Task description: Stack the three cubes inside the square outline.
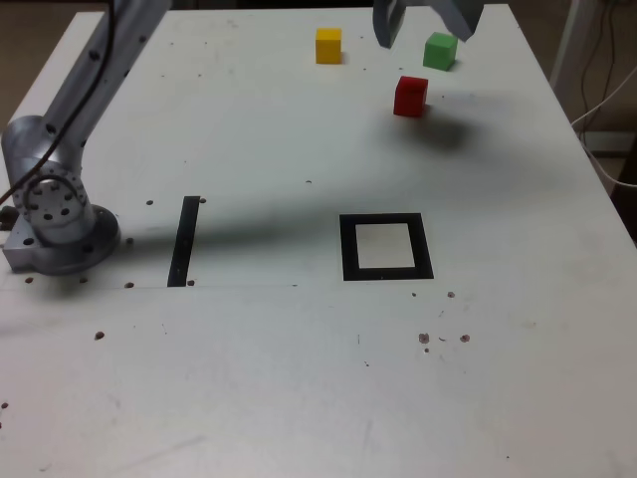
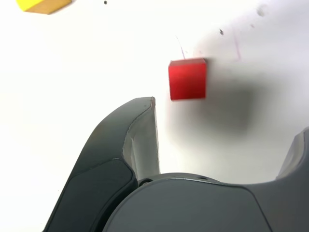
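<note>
The flat black square outline with its white centre (image 1: 386,247) sits empty up front, so nothing's stacked yet. The small solid red (image 1: 410,96), green (image 1: 440,51) and yellow cubes (image 1: 328,45) sit apart at the back. The grey gripper (image 1: 428,25) hangs above them, jaws wide, holding nothing.

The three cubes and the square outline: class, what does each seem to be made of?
Red cube, yellow cube and green cube: solid-coloured, matte, sharp-edged, probably painted wood or plastic; the look leaves it open. Square outline: flat black band with no raised edge, likely tape or print on the white table.
</note>
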